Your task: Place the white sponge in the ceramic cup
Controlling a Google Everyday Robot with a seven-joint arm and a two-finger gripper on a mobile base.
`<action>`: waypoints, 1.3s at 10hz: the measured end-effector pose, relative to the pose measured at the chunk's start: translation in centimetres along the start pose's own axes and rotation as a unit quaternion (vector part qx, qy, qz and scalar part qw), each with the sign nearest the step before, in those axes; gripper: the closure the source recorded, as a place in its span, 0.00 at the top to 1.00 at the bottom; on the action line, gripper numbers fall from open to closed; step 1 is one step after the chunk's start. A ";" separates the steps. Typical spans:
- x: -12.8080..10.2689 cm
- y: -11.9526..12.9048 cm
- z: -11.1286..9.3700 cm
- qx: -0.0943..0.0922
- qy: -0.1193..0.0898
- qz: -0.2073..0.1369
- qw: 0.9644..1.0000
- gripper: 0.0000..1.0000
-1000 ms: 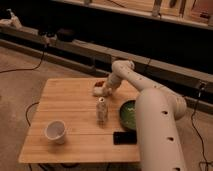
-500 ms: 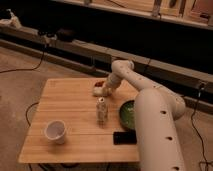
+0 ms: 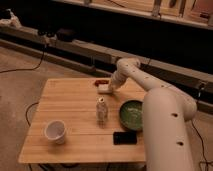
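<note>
The white sponge (image 3: 103,89) is at the far side of the wooden table (image 3: 70,107), next to a small red object. My gripper (image 3: 110,88) is closed on the sponge's right end. The ceramic cup (image 3: 55,132) is a plain white round cup standing upright near the table's front left corner, far from the gripper. My white arm reaches from the lower right across the table's right side to the far edge.
A small pale patterned bottle (image 3: 101,111) stands mid-table. A green bowl (image 3: 131,114) sits at the right, partly behind my arm. A flat black object (image 3: 124,137) lies near the front edge. A red object (image 3: 100,82) lies behind the sponge.
</note>
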 end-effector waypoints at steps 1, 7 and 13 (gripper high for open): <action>-0.1 0.3 -1.9 -0.011 -0.016 0.003 1.000 0.13; 3.9 2.8 -10.0 -0.036 -0.063 -0.082 0.994 0.13; 8.3 9.5 -19.1 -0.129 -0.036 -0.162 0.978 0.13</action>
